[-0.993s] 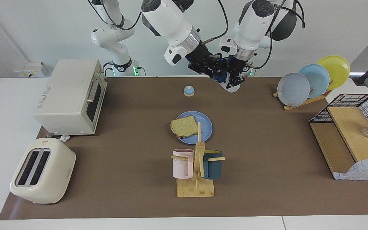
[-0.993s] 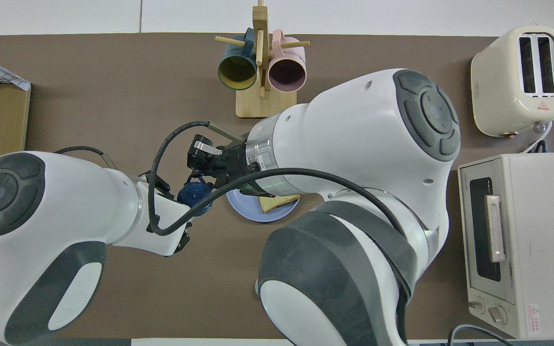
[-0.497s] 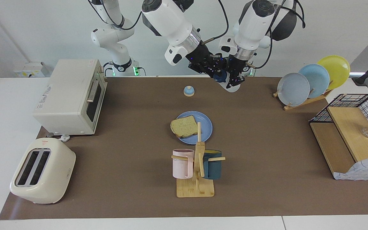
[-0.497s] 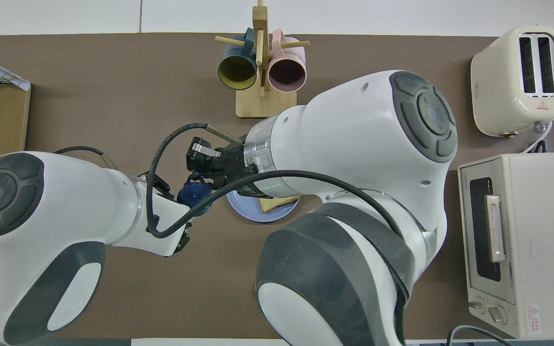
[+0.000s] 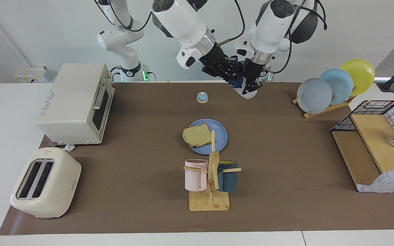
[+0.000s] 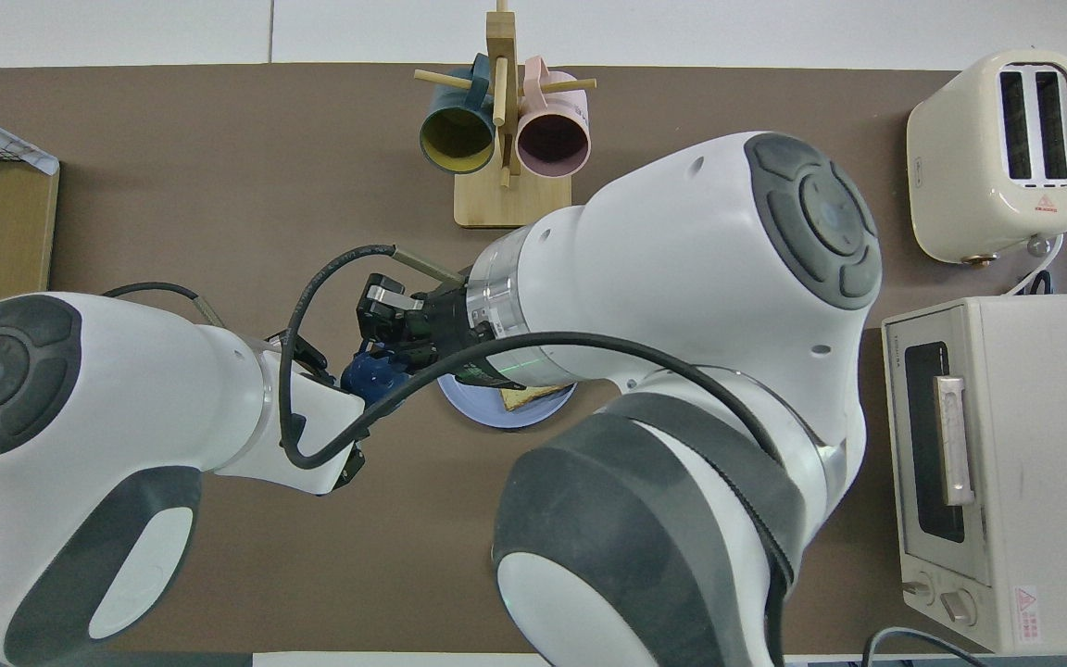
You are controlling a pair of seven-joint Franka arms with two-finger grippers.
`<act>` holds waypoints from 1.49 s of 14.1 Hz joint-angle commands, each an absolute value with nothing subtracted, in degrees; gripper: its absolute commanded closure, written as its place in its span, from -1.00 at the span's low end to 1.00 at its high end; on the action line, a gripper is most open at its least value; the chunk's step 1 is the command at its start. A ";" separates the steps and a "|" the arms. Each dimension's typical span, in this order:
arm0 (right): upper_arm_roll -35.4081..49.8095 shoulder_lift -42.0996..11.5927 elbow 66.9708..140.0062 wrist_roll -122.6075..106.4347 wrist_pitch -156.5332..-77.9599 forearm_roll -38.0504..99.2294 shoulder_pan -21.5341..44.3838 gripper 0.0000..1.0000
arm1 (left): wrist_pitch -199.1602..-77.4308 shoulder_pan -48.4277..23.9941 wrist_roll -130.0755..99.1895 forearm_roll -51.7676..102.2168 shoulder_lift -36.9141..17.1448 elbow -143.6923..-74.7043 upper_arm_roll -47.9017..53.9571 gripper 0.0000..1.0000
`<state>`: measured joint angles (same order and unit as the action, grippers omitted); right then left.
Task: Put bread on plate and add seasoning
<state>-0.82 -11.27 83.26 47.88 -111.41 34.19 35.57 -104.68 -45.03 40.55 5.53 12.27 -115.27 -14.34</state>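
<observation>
The left claw (image 5: 250, 87), pressed onto the small translucent white seasoning bottle (image 5: 247, 91), holds it aloft over the brown tabletop (image 5: 286, 143) while the right claw (image 5: 230, 73), its spread unreadable, sits at the bottle's navy cap (image 5: 235, 82), well apart from the square tan bread slice (image 5: 196, 135) lying on the round blue plate (image 5: 219, 135).

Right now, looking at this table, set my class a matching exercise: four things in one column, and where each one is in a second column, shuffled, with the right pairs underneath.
Things
1. bread
2. seasoning bottle
3. pink mug
4. bell

Places
A. hanging on the wooden mug stand
B. lying on the blue plate
C. held up in the left gripper
D. standing on the mat, nearer the robots than the plate

Pairs: 1-B, 2-C, 3-A, 4-D
</observation>
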 commanded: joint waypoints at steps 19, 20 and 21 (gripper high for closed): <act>-0.70 -11.52 84.98 55.99 -125.32 46.84 31.64 1.00 | -104.68 -45.70 41.40 6.42 14.24 -117.16 -14.85 1.00; -0.62 -11.34 85.69 56.25 -126.20 47.11 31.73 1.00 | -104.68 -45.70 41.40 6.42 14.41 -117.16 -14.85 1.00; -0.62 -11.16 86.56 57.82 -128.39 49.63 31.82 1.00 | -104.68 -45.70 41.57 6.42 14.33 -117.16 -14.94 1.00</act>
<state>-0.78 -11.54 86.42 55.36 -120.81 45.85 32.93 -106.77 -44.61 40.12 5.58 12.58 -113.91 -15.65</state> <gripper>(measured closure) 0.859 0.581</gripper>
